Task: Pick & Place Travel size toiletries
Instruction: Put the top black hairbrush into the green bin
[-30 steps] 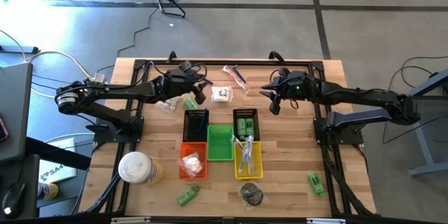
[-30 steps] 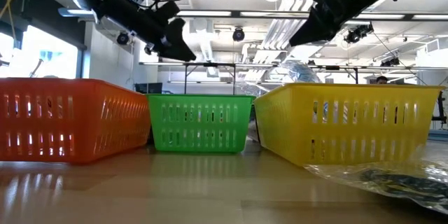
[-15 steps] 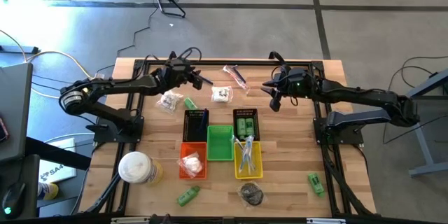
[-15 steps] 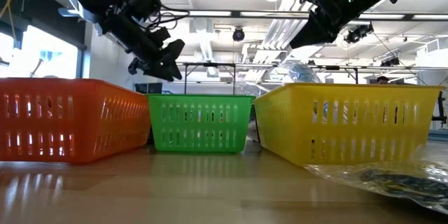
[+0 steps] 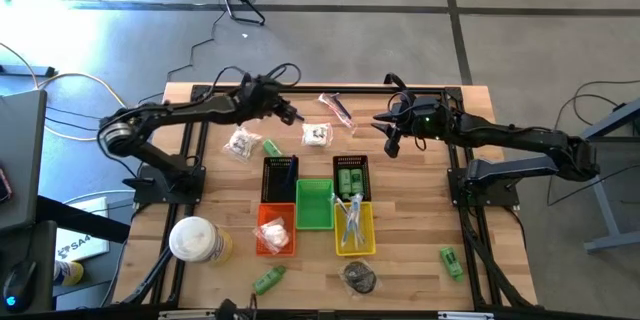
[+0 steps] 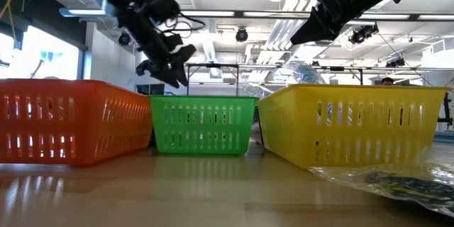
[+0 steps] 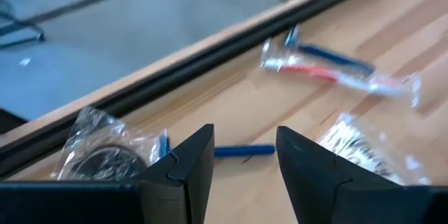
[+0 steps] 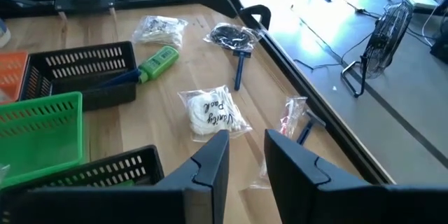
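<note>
The left arm reaches across the back of the wooden bench point(image 5: 420, 230), its left gripper point(image 5: 287, 112) hovering with fingers point(image 7: 192, 161) apart and empty above a slim blue stick point(image 7: 243, 151). Just beyond the black slatted basket point(image 5: 280, 173) lie a small green tube point(image 5: 271, 147) and a clear-wrapped white pack point(image 5: 317, 134). The right arm stretches in from the opposite side, its right gripper point(image 5: 388, 145) raised behind the second black basket point(image 5: 351, 176), fingers point(image 8: 210, 161) slightly apart, holding nothing.
</note>
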{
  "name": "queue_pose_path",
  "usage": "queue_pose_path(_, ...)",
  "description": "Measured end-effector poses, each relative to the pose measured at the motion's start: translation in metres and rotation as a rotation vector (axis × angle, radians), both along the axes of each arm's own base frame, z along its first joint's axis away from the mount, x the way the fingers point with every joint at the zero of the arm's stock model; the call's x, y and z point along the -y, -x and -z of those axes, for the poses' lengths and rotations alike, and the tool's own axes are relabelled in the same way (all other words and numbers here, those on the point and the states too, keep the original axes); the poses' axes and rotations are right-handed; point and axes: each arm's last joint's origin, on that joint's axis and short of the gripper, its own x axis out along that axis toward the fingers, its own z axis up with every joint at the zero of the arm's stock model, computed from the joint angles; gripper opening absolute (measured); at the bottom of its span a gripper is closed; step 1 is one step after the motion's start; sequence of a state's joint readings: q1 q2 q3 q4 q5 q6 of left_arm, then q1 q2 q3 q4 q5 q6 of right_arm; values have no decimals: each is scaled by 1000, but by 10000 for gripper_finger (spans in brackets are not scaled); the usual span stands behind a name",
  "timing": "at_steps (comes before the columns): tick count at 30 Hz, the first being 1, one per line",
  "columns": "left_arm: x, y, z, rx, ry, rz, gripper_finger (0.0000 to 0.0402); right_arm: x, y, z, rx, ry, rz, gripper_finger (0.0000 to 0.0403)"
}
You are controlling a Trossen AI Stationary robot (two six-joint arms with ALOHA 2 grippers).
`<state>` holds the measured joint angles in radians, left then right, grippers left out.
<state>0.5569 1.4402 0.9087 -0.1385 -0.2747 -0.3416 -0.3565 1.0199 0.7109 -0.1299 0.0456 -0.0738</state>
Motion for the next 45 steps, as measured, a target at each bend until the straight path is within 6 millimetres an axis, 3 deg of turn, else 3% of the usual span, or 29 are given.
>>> queue_pose_path(7,-23,-21,-2,-86,49,-47,151,0,0,0,-7,7,-4,84)
queue_pose_path(16,-39,-43,20,-148,168,-122,151,-1,2,5,-67,3,-13,84)
queue_pose_path(31,-70,-30,48,-258,249,-302,151,-1,3,7,-89,4,-19,84)
queue_pose_path(40,-76,-34,70,-307,252,-324,151,-1,3,7,-95,17,-25,84)
queue_pose_path(45,-77,-33,71,-324,225,-345,151,-1,3,7,-95,17,-26,84)
